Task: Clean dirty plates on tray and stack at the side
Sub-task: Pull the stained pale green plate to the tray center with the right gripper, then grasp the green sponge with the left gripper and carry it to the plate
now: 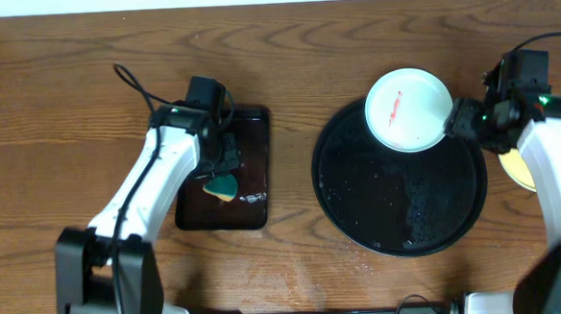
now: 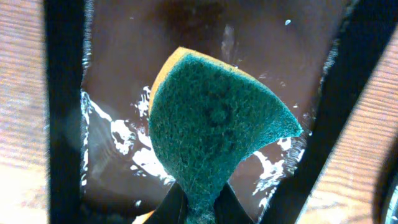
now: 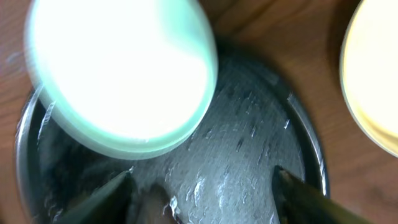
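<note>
A pale mint-white dirty plate point(image 1: 409, 109) with a red smear lies on the far part of the round black tray point(image 1: 379, 205). My right gripper point(image 1: 457, 120) hovers at that plate's right edge, open, with only wet tray point(image 3: 249, 155) between its fingers. In the right wrist view the plate point(image 3: 121, 74) sits just ahead of the left fingertip point(image 3: 115, 186). A pale yellow plate point(image 1: 514, 169) rests on the wood to the right of the tray, half hidden under my right arm. My left gripper point(image 1: 220, 170) is shut on a green and yellow sponge point(image 2: 217, 130) over a small tray.
The smaller rectangular black tray point(image 1: 248, 130) lies left of centre, wet and glossy, with the sponge point(image 1: 223, 187) above it. Brown wood-grain tabletop point(image 1: 65, 91) surrounds both trays. A black cable point(image 1: 132, 83) trails behind my left arm.
</note>
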Controlling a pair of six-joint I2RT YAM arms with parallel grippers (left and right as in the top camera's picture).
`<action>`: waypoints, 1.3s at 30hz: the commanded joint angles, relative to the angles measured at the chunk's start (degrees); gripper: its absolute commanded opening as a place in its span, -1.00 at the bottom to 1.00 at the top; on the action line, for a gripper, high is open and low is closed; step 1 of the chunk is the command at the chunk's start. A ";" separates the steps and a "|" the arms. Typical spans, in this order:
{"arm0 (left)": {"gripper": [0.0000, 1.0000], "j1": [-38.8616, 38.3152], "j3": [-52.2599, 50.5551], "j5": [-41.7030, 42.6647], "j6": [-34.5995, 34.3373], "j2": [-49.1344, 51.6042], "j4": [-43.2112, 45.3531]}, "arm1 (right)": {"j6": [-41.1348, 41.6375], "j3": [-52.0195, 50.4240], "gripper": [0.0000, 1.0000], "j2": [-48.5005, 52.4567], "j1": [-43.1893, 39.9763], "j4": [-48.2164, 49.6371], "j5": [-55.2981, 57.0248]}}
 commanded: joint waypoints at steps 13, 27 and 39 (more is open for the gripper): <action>-0.85 0.13 1.68 -1.07 0.76 -5.51 -1.29 | -1.95 0.76 -0.97 20.55 -1.49 14.05 -5.70; -0.85 0.13 1.75 3.74 0.74 -5.53 -0.79 | -2.49 -1.14 -0.98 16.26 5.29 -5.90 -5.68; -0.85 -4.92 9.66 10.71 -1.14 -5.51 1.40 | 1.36 -8.70 -0.98 16.35 11.72 2.14 -5.03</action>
